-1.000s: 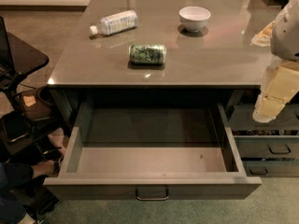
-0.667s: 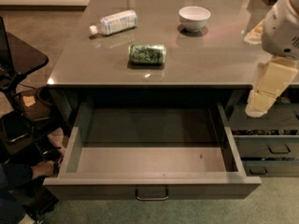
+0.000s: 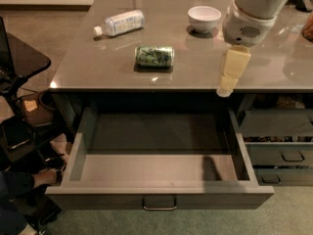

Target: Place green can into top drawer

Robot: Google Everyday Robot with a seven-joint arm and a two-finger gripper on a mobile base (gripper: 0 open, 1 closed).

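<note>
Can (image 3: 154,56) lies sideways on counter (image 3: 98,67), drawer (image 3: 161,196) open below; gripper (image 3: 229,77) hangs right over counter edge, grip state unclear, should swing left and grasp across the can's body.

The can (image 3: 154,56) was dark green with a pale pattern; the drawer (image 3: 159,195) grey; the bowl (image 3: 204,17) white; the cream gripper (image 3: 228,80) hung over the front edge of the grey table (image 3: 93,67).
</note>
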